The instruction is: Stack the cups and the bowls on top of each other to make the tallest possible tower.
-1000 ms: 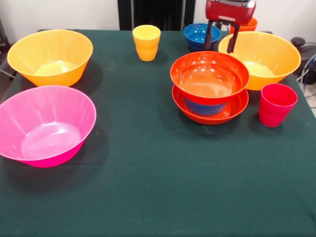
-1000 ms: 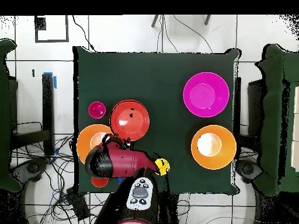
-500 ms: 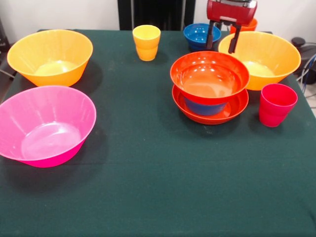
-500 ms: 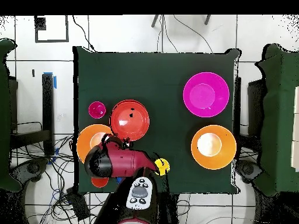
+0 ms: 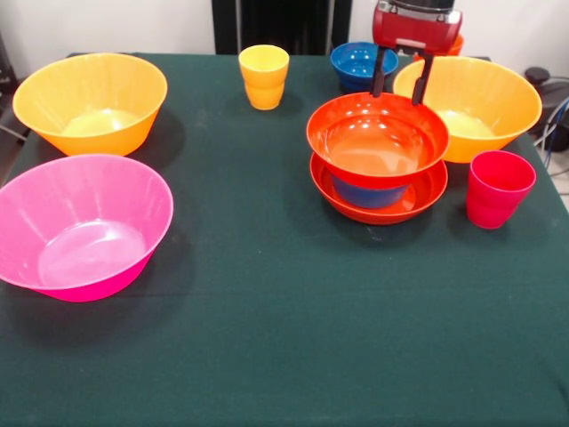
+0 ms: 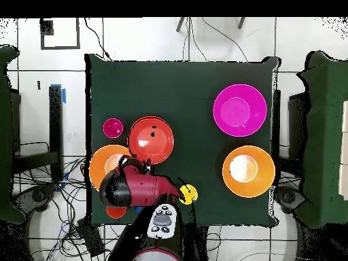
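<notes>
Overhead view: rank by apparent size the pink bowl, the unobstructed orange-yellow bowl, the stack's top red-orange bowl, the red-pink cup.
1-2. Translucent pink plastic bowl and large glossy orange-yellow bowl: look alike, not ranked.
3. Shallow red-orange bowl topping the stack, which sits higher, so may look slightly enlarged.
4. Small red-pink plastic cup, clearly smallest.

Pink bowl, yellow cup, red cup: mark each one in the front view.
pink bowl [image 5: 84, 236], front view, on its inner floor.
yellow cup [image 5: 264, 87], front view, on its outer wall.
red cup [image 5: 496, 197], front view, on its outer wall.
</notes>
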